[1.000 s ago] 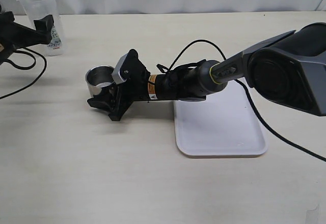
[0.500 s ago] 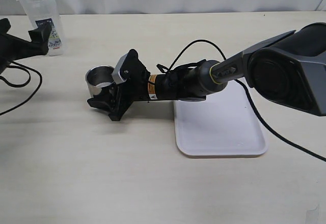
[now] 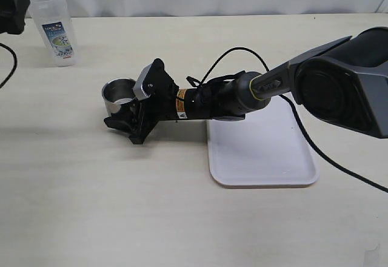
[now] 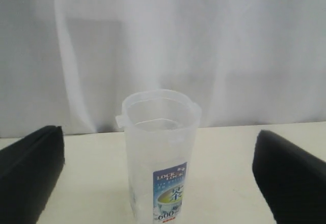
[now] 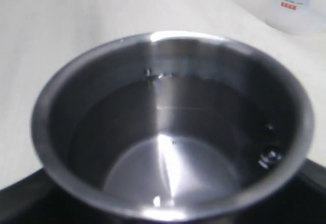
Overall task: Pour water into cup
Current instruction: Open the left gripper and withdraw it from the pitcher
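The clear bottle with a blue-and-green label stands upright at the far left of the table. My left gripper is at the left edge, apart from it. In the left wrist view the gripper is open; its fingers flank the bottle at a distance. I cannot tell how much water is in the bottle. The steel cup stands mid-table. My right gripper is shut on it at its base. The right wrist view shows the cup holding clear water.
A flat white tray lies to the right of the cup, partly under the right arm. Black cables run over the table by both arms. A white curtain hangs behind the far edge.
My left gripper has drawn back from the bottle to the left edge of the view, leaving the bottle standing alone. The right gripper and the cup have not moved.
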Robot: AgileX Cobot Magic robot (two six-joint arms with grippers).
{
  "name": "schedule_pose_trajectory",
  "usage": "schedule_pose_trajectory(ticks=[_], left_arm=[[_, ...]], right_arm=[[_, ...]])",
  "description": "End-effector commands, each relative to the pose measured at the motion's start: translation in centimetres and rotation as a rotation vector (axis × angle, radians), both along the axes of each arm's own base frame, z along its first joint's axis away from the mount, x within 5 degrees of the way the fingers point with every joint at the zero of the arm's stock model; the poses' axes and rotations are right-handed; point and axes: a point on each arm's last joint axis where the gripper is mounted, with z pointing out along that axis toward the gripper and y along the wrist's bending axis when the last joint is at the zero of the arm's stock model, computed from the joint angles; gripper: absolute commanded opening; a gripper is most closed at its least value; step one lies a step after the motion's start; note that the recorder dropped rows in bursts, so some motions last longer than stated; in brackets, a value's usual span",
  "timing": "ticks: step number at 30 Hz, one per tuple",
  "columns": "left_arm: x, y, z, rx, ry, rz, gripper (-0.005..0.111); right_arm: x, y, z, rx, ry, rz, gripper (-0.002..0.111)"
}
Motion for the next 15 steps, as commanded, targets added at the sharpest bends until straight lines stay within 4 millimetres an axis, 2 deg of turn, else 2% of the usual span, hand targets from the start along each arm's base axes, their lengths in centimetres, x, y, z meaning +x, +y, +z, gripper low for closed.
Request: schedule_pose_trajectory(ticks=[1,10,15], left_arm=[[-2.1,0.1,2.4,0.011,0.05,0.017,0.093],[-6.5,-0.3,7.5,-0.019,0.024,0.013,0.093],[-8.7,0.0,9.4,-0.031,-0.008,0.071,0.093]], right_arm=[[0.1,-0.1,-0.3,-0.019,0.008,-0.008,0.004],[0.1,-0.1,-0.3,-0.019,0.008,-0.008,0.004],[0.1,-0.1,-0.3,-0.019,0.008,-0.008,0.004]])
